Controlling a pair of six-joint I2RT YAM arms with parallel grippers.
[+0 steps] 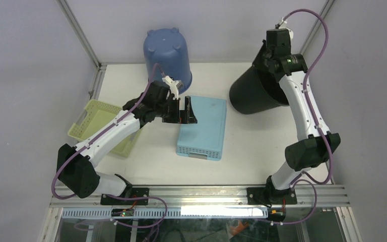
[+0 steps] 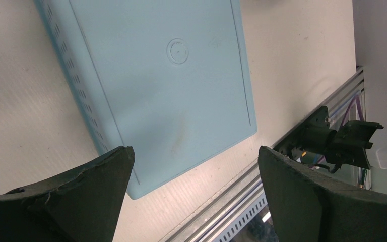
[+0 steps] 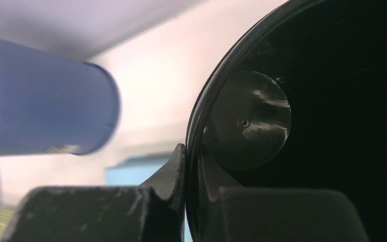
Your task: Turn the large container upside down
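The large container is a black bucket [image 1: 254, 93] at the back right of the table, with its mouth turned up toward my right gripper [image 1: 271, 56]. That gripper is shut on the bucket's rim [image 3: 194, 151], one finger [image 3: 174, 171] outside the wall and the other inside. The right wrist view looks into the dark interior down to the round base [image 3: 247, 126]. My left gripper [image 1: 187, 111] hangs open over the middle of the table, above a light blue basket [image 2: 171, 75], with nothing between its fingers.
A blue bucket [image 1: 167, 53] stands upside down at the back centre. The light blue basket [image 1: 203, 126] lies upside down mid-table. A yellow-green basket [image 1: 98, 123] sits at the left. Frame posts and walls close in the back, and a metal rail [image 1: 196, 194] runs along the near edge.
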